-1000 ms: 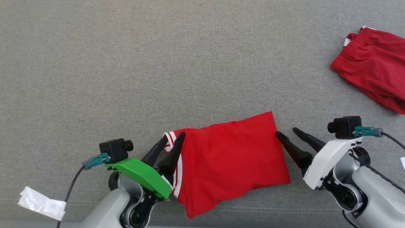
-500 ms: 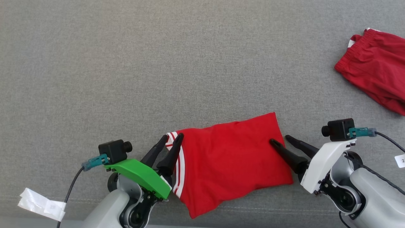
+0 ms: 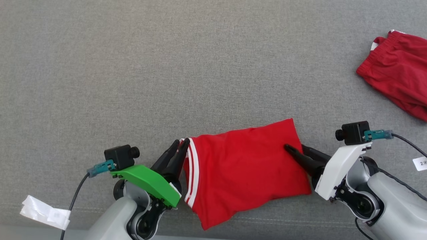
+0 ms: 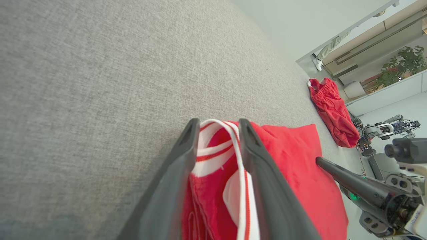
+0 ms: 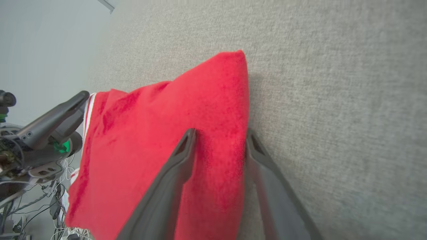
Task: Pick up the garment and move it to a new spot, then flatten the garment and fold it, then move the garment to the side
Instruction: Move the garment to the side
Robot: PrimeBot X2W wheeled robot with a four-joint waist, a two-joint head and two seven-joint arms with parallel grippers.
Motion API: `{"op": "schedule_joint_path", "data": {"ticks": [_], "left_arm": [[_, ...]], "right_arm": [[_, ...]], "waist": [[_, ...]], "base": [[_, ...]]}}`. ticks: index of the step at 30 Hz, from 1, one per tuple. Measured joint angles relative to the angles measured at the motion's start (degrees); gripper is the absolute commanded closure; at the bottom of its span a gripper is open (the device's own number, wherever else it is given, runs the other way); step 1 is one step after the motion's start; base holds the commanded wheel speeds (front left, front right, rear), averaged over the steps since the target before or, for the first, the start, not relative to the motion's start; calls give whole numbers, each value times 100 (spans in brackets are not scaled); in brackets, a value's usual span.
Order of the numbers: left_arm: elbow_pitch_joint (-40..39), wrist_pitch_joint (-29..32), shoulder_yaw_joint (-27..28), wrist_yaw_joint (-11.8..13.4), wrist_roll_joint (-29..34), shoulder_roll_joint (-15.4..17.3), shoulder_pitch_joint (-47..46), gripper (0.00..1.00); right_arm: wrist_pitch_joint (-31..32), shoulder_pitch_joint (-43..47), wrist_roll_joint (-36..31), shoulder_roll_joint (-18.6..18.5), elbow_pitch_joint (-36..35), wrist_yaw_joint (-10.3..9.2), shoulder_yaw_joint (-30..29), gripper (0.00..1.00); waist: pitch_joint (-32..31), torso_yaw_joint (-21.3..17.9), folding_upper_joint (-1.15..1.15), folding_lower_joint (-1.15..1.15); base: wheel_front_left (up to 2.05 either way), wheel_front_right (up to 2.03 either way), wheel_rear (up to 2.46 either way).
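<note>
The garment [image 3: 247, 166] is a red folded piece with a white-striped hem, lying on the grey cloth surface [image 3: 166, 66] near its front edge. My left gripper [image 3: 180, 144] is at the garment's left corner. In the left wrist view its fingers [image 4: 186, 146] press on the striped hem [image 4: 217, 156] bunched between them. My right gripper [image 3: 295, 147] straddles the garment's right edge, one finger on top of the cloth and one beside it. In the right wrist view the red fabric [image 5: 160, 133] fills the wide gap between those fingers [image 5: 185, 150].
A second, darker red garment [image 3: 397, 73] lies crumpled at the far right. A white scrap [image 3: 43, 211] sits at the front left by the surface's edge. A white label [image 3: 421, 163] hangs near my right arm.
My left fingers have closed in on the striped hem. My right gripper has slid left over the garment's right edge and its fingers have narrowed. The camera has shifted slightly.
</note>
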Motion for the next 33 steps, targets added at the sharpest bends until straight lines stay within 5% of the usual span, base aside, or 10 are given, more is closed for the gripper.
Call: {"op": "schedule_joint_path", "data": {"ticks": [2, 4, 6, 19, 27, 33], "left_arm": [[31, -1, -7, -20, 0, -1, 0, 49], [68, -25, -13, -42, 0, -1, 0, 34], [112, -56, -11, -42, -1, -2, 0, 0], [132, -178, 45, -43, -27, 13, 32, 0], [-35, -211, -13, -44, -24, -40, 31, 0], [-167, -229, -120, -45, 99, -86, 24, 0]], "right_arm": [[-1, -38, 3, -2, 3, 29, -37, 100], [1, -46, 29, -19, 16, 54, -51, 100], [18, -61, 87, -58, 43, 77, -79, 100], [319, -378, 109, -680, 121, 126, -236, 100], [948, -1360, -357, -1239, 109, 130, -160, 100], [1334, -1949, -409, -1301, 110, 169, -196, 100]], "waist": [[-5, 5, 0, 0], [-15, 8, 0, 0], [-38, 12, 0, 0], [-203, 86, 0, 0], [-177, 336, 0, 0], [-143, 552, 0, 0]], "base": [[0, 0, 0], [0, 0, 0], [0, 0, 0], [0, 0, 0], [0, 0, 0], [0, 0, 0]]}}
